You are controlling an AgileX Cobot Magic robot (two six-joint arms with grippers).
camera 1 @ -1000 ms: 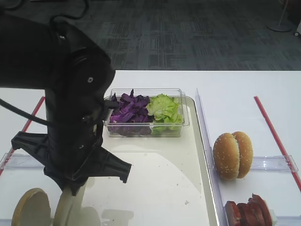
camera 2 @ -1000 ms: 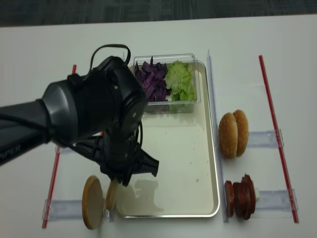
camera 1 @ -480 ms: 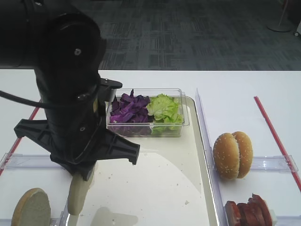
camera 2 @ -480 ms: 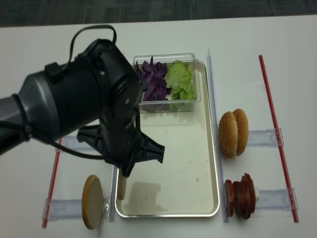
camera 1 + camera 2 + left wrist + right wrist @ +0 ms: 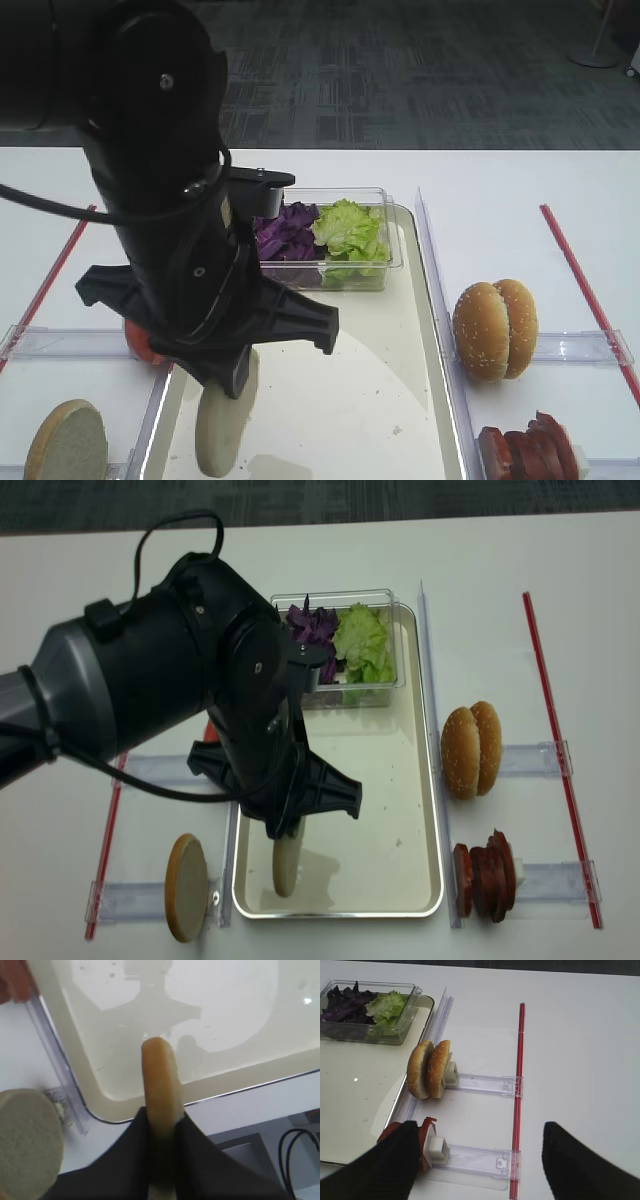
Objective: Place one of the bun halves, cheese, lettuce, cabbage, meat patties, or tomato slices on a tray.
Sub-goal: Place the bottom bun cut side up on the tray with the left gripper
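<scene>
Cream-coloured metal is what you have under the left arm: the tray (image 5: 425,810) fills the middle of the table, and your left gripper (image 5: 284,842) hangs over its 7 o'clock corner. Its pincer is clamped on a bun half (image 5: 286,866), which hangs on edge below the fingers, and in the left wrist view (image 5: 159,1091) you see its rounded rim pointing down at the tray floor. I cannot tell from any view whether that rim touches the tray or hovers just above it.

At the tray's 12 o'clock end sits a clear box (image 5: 394,262) with purple cabbage (image 5: 285,228) on its 9 o'clock side and green lettuce (image 5: 347,227) on its 3 o'clock side. Off the tray at 8 o'clock, another flat bun half (image 5: 186,887) stands on edge in a clear rack (image 5: 125,900). At 9 o'clock of the tray something red (image 5: 140,343) shows beside the arm; it is too hidden to name.

At 3 o'clock of the tray, two sesame bun halves (image 5: 472,749) stand side by side, touching, in their own rack (image 5: 530,757). At 5 o'clock a row of dark red slices (image 5: 487,875) stands on edge.

Your right gripper (image 5: 477,1160) shows only as two dark fingers (image 5: 392,1165) well apart, spread wide with nothing between them, above the table near the red slices.
</scene>
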